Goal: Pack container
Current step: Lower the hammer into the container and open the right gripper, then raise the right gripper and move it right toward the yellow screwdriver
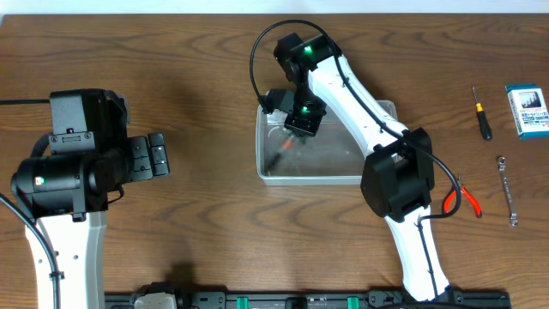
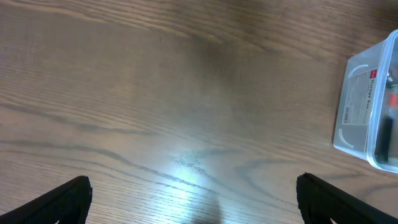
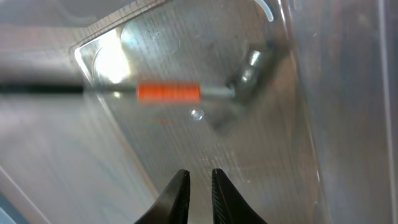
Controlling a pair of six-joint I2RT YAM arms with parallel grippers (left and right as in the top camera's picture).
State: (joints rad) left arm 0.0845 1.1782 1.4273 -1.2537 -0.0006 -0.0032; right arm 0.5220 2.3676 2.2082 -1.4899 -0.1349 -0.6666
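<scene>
pliers [image 1: 463,199]: red-handled, lying on the desk [image 1: 197,77] closest to the robot's right side; outside the tub, so by my reading waiting their turn.
wrench [image 1: 507,190]: slim and metal, just to the right of the pliers near the desk's edge; also unpacked.
left hand [image 1: 165,154]: fingers spread wide with nothing between them, hovering over bare wood well to the left of the container; probably parked there to stay out of the way of the packing.
container [image 1: 326,178]: clear tub near the middle of the desk, a little right of centre, top open so things can be lowered in.
tool with an orange band [image 3: 168,92]: just released and still dropping to the container's floor, dark handle to one side and metal head toward a corner; I judge this item almost packed.
right hand [image 3: 199,177]: reaches down inside the container just above that tool, fingers parted by only a narrow slit and gripping nothing, which suits a tool just let go.
screwdriver [image 1: 483,112]: far right, well apart from the container, not yet packed.
box [image 1: 527,110]: small, blue and white, just beside the screwdriver at the far right edge.
next move: likely to lift clear of the tub's walls, then reach for one of the loose tools on the right.
</scene>
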